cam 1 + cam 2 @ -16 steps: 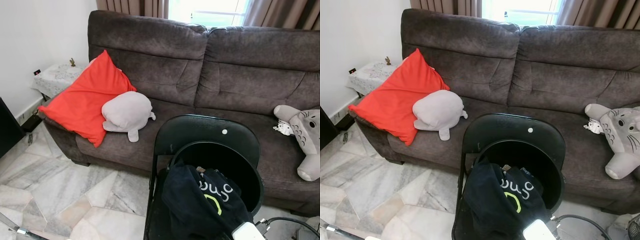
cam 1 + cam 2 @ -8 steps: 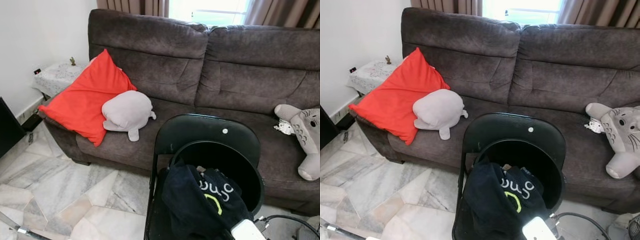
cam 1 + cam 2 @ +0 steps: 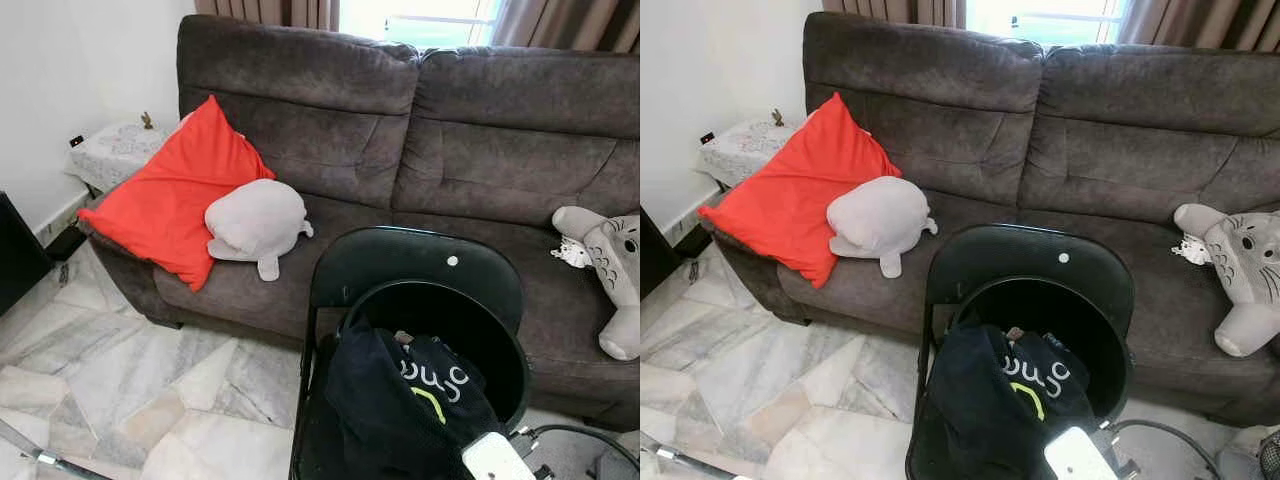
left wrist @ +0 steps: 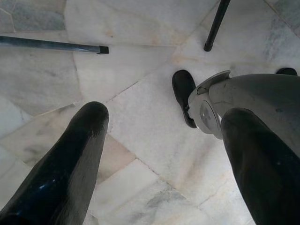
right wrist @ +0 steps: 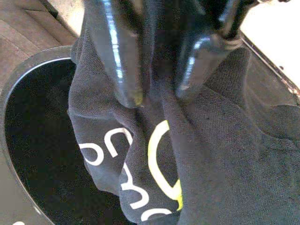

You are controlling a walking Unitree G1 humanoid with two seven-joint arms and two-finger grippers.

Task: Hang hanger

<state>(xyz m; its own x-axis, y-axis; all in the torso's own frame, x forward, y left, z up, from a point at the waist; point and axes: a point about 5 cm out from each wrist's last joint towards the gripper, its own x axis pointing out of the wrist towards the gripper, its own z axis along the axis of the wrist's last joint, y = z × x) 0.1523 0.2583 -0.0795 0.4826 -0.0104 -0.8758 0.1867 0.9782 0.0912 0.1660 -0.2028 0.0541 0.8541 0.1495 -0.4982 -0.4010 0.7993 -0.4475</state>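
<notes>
Right gripper: jaws clenched on a fold of the black shirt, pinching the cloth just above its white and yellow lettering. The shirt is draped over the rim of a black bin, which sits on a black chair; part of the cloth hangs inside the bin, part spills toward the robot. Hanger itself cannot be made out among the cloth. Left gripper: jaws released, wide apart, holding nothing, hanging over the marble floor with the robot's black foot below and thin dark poles beyond. The robot's white right gripper and its black cable are held in the air at the right of the chair. Behind the chair, a brown sofa. On the sofa left of the chair, a grey plush leans on a red cushion; at the sofa's right end, a grey and white plush toy. Left of the sofa, a small side stand with a patterned cloth.
</notes>
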